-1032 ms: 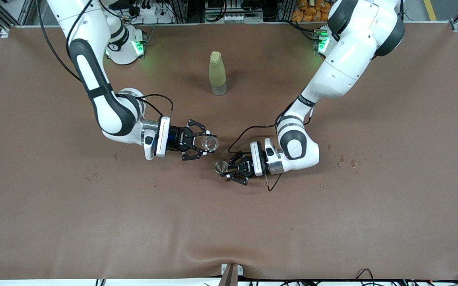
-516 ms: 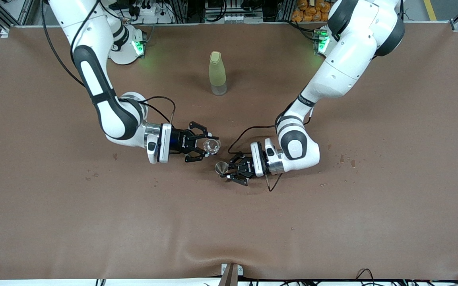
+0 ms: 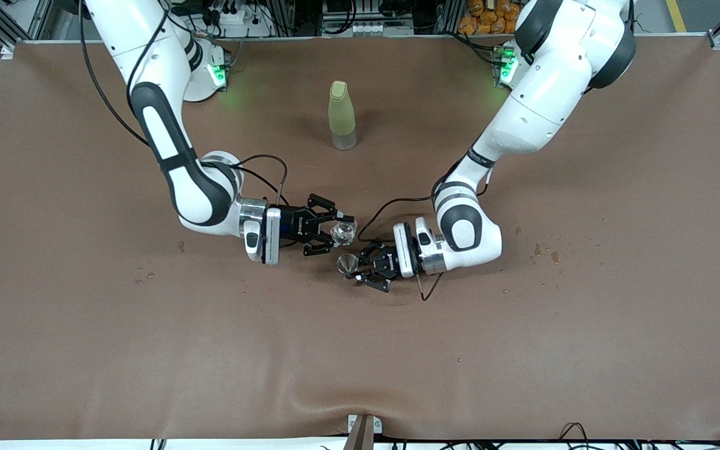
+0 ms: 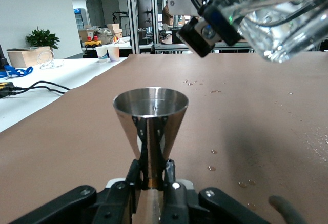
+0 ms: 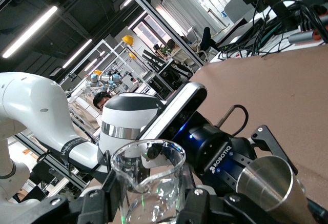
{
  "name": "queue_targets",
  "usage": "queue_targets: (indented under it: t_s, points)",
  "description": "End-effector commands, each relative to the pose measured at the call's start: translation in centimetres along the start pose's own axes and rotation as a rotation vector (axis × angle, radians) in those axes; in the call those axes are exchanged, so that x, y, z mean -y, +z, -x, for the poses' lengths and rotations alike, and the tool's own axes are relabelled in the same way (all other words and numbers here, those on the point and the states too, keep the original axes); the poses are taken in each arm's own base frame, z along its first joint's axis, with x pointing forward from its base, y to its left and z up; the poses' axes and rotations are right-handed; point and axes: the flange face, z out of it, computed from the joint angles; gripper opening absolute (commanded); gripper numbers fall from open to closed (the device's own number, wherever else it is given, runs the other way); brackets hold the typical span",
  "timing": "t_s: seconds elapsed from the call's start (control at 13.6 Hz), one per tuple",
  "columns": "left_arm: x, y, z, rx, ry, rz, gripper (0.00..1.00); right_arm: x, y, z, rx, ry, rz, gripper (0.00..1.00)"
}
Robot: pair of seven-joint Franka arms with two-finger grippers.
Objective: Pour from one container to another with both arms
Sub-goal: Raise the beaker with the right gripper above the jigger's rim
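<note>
Right end effector (image 3: 329, 231) grips tilted glass beaker (image 3: 343, 233); left end effector (image 3: 360, 267), marked ROBOTIQ, grips steel jigger (image 3: 347, 264).

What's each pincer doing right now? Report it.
Left pincer: shut on the steel cone cup, upright.
Right pincer: shut on the glass beaker, tilted toward the cup.

Two robot arms, a right arm (image 3: 160, 125) and a left arm (image 3: 522, 119), each with one tool, share one brown tabletop (image 3: 360, 350). One clear glass beaker (image 3: 343, 232) sits in the right tool (image 3: 329, 230), one steel cone cup (image 3: 347, 264) in the left tool (image 3: 362, 270). One yellow-green bottle (image 3: 341, 115) stands apart from both tools.
</note>
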Motion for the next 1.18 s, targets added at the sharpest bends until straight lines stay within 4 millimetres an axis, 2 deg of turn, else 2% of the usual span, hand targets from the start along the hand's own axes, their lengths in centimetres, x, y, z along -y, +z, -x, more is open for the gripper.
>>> queue_targets:
  t_s: [0.0, 0.29, 0.66, 0.81, 1.11]
  points:
    - [0.0, 0.4, -0.4, -0.010, 0.004, -0.024, 0.00, -0.7, 0.4, -0.1, -0.005, 0.094, -0.006, 0.24]
    - [0.1, 0.3, -0.4, -0.010, 0.004, -0.026, 0.00, -1.0, 0.9, -1.4, -0.025, 0.141, -0.011, 0.23]
    - [-0.1, 0.5, -0.4, -0.010, 0.005, -0.023, 0.00, -1.8, 0.6, -1.4, -0.054, 0.240, -0.007, 0.22]
    - [0.0, 0.4, -0.4, -0.010, 0.004, -0.024, 0.00, -1.8, 1.4, -1.3, -0.074, 0.271, -0.012, 0.22]
    - [-0.1, 0.5, -0.4, -0.010, 0.005, -0.023, 0.00, -2.1, 1.5, -0.9, -0.079, 0.401, -0.019, 0.22]
